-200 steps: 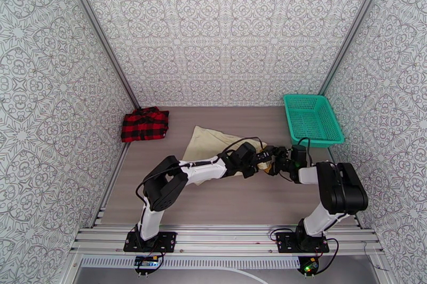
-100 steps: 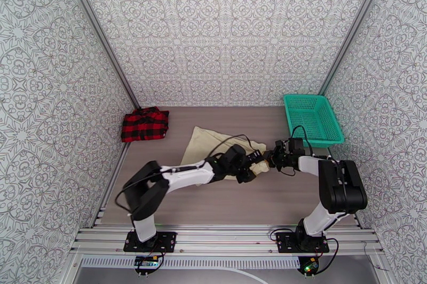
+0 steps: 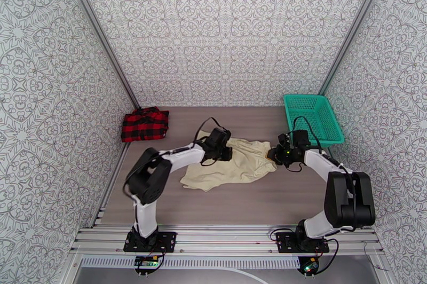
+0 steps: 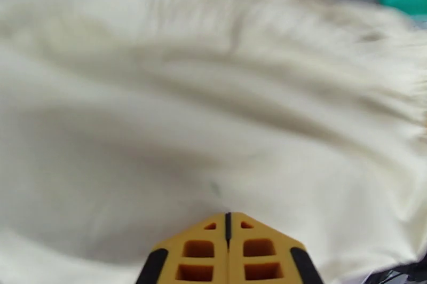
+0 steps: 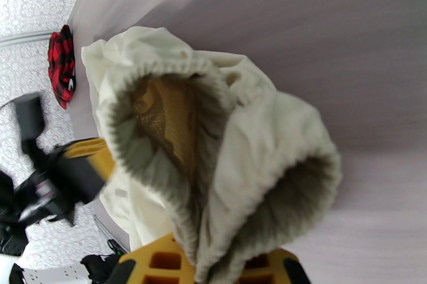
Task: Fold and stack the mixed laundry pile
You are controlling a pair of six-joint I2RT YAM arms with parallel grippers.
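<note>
— Where is the laundry?

— The cream cloth (image 3: pixel 235 167) sprawls mid-table (image 3: pixel 240 199) between both arms. The flannel shirt (image 3: pixel 144 124) lies at its 10 o'clock and the teal basket (image 3: pixel 315 119) at 2 o'clock.

— And the grippers?

— The right gripper (image 3: pixel 273 155) clamps the cloth's ribbed hem at 3 o'clock. The left gripper (image 3: pixel 228 152), fingers pressed together, meets the cloth at 11 o'clock; whether it pinches fabric cannot be told.
</note>
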